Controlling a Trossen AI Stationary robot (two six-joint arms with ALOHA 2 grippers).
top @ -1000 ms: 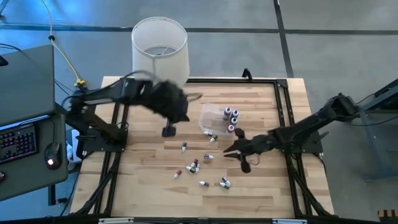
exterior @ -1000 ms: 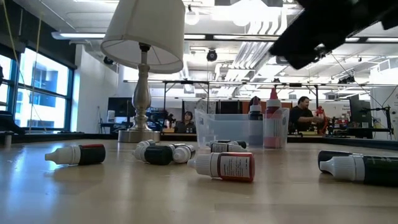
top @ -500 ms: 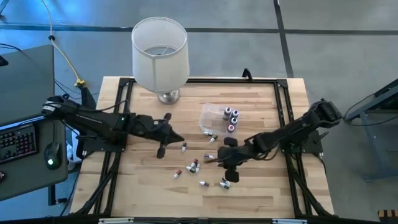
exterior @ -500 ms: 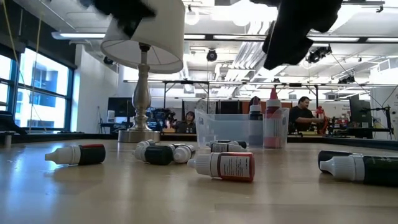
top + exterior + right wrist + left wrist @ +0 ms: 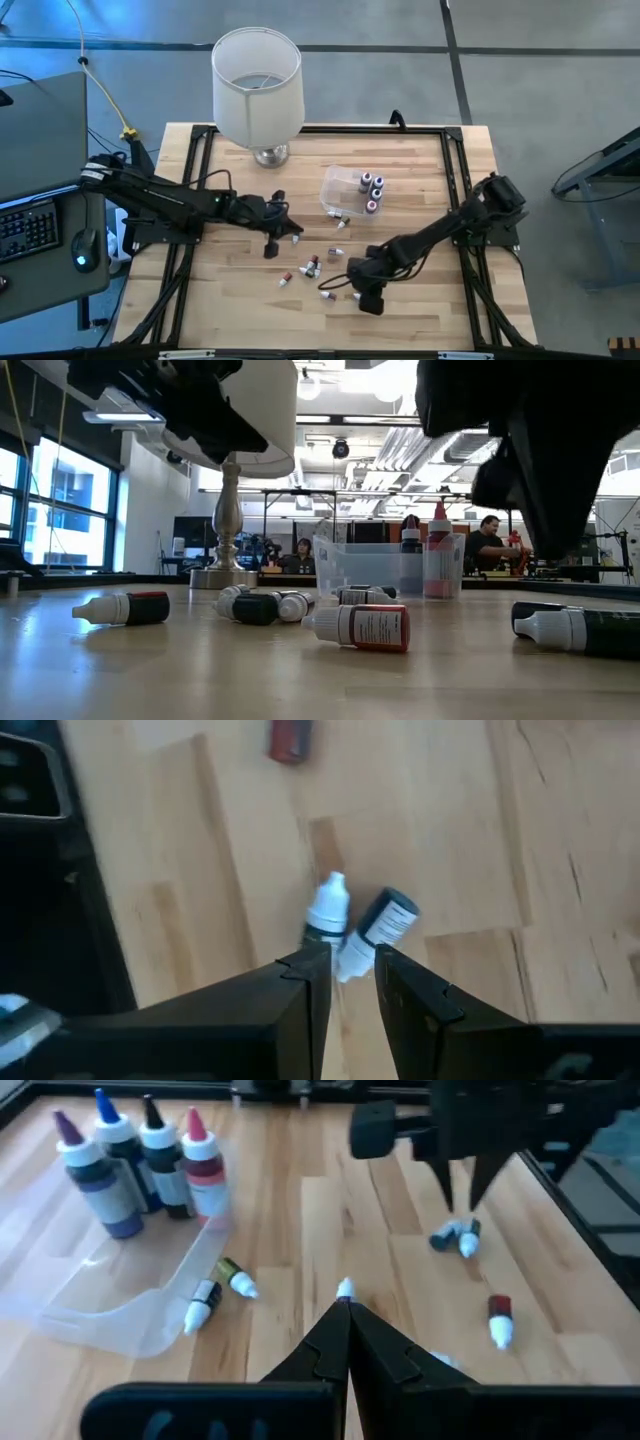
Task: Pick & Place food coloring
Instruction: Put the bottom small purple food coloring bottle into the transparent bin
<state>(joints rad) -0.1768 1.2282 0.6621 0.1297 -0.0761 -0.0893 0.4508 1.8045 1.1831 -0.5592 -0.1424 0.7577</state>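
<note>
You are looking at small food coloring bottles [image 5: 312, 267] lying scattered on their sides over the middle of the wooden table [image 5: 420, 160]. Each is wearing a white pointed cap over a dark, grey or red body. From the low view, a red one [image 5: 362, 627] is showing a white label with lines of print too small to read; a dark-bodied one [image 5: 124, 607] with a red band is lying off to one side, and a dark one [image 5: 580, 630] is lying at the other edge.

Four taller bottles [image 5: 135, 1165] are standing upright in the clear plastic tub [image 5: 130, 1295], with purple, blue, black and pink caps. Two more small bottles [image 5: 222, 1285] are lying just beside the tub's open wall.

Your right gripper [image 5: 350, 972] is hovering low over a pair of touching bottles [image 5: 355, 927], one white-capped with a dark band, one dark with a pale label. Its fingers [image 5: 300, 990] are standing slightly apart, gripping nothing, and the pair is lying just beyond the tips.

Your left gripper [image 5: 347, 1312] is hanging near the table's middle with its fingers pressed together at the tips, empty. A white cap [image 5: 345, 1288] is peeking out right at those tips. In that view the right gripper [image 5: 460, 1150] is pointing down at the two bottles [image 5: 458, 1236].

A white-shaded lamp [image 5: 256, 78] is standing at the table's far edge.
</note>
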